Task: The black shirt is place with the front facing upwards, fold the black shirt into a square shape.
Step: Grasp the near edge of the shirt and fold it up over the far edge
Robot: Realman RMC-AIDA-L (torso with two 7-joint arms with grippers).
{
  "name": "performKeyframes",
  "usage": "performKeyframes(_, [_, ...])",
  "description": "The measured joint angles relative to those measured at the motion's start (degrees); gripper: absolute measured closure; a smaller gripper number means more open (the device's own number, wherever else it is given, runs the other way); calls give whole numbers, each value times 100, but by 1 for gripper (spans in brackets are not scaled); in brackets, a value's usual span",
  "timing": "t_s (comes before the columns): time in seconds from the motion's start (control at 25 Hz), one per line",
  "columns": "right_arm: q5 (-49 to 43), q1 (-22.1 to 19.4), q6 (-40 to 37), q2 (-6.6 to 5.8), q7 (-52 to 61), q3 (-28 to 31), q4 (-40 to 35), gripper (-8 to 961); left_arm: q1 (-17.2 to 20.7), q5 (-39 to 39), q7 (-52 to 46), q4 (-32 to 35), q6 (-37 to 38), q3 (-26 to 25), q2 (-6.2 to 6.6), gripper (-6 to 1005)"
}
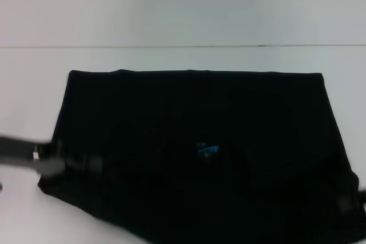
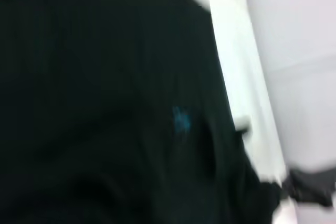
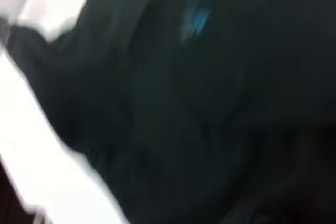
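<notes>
Lab-like: bare white table (image 1: 171, 58)

Black shirt (image 1: 194, 141) near hem cut off; left gripper (image 1: 54, 161) blurred

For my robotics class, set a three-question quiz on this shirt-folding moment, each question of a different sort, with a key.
1. True or false: the black shirt lies on a white table.
2. Multiple choice: the blue neck label in the head view sits (A) near the shirt's middle, (B) at its far left corner, (C) off the shirt.
3. Fill in: the left gripper is at the shirt's ____ edge.

Key: 1 true; 2 A; 3 left.
</notes>
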Motion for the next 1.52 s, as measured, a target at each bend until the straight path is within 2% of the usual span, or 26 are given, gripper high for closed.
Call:
performKeyframes(0.12, [225, 54, 433, -124, 452, 645, 0, 917, -123, -4, -313, -5, -537, -437, 76, 961])
performKeyframes(0.24, [843, 62, 1010, -197, 977, 914, 29, 917, -251, -13, -421, -17, -1209, -783, 98, 960])
performKeyframes(0.4, [1721, 61, 1824, -224, 1241, 941, 350, 917, -382, -81, -388, -74, -2193, -1059, 27, 958])
performKeyframes(0.48, [1965, 93, 2264, -200, 1298, 921, 608, 917, -434, -254, -274, -133, -2697, -1066, -67, 957])
performKeyframes(0.64, [2185, 180, 3104, -57, 1263, 873, 906, 918, -452, -623, -81, -148, -3369, -1051, -263, 955])
performKeyframes(0.8, [2209, 299, 3453, 86, 1126, 816, 915, 918, -496, -679, 55, -162, -3835, -1034, -382, 954])
performKeyframes(1.28, [2319, 700, 4242, 236, 733, 737, 913, 918, -709, -1071, 849, -165, -4874, -1031, -629, 949])
performKeyframes(1.4, [2319, 796, 4738, 366, 706, 525, 917, 918, -822, -1073, 1034, -199, -5270, -1033, -739, 947])
performKeyframes(1.52, [2320, 899, 5450, 586, 631, 276, 897, 917, -955, -1073, 1279, -251, -5865, -1035, -912, 946])
